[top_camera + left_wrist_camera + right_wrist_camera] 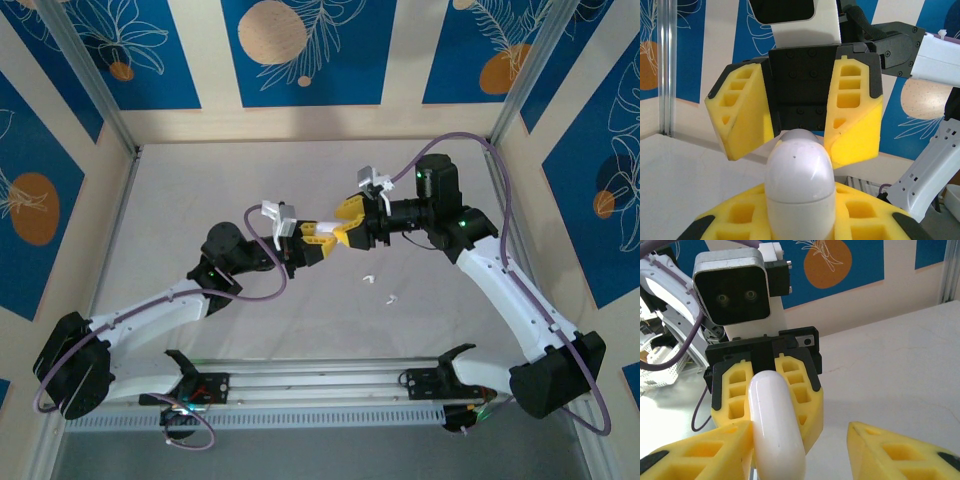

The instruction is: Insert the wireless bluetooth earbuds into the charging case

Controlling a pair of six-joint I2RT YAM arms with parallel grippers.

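Left wrist view: the left gripper [316, 238] pinches the lower half of a glossy white pebble-shaped plastic charging case [799, 172]. The right gripper [800, 144] has its yellow fingers spread around the cap. The step is probably opening the lid, so grip squarely and only above the seam. Two tiny white plastic earbuds [367, 277] lie on the pale table [200, 200], apart from both grippers.

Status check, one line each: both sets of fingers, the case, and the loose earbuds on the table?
left gripper: fingers shut on the white case, held off the table.
right gripper: fingers open, flanking the case's top, not clamped.
white case: lid closed, seam visible.
earbud: loose on the table, not inserted.
second earbud: loose on the table nearby, not inserted.
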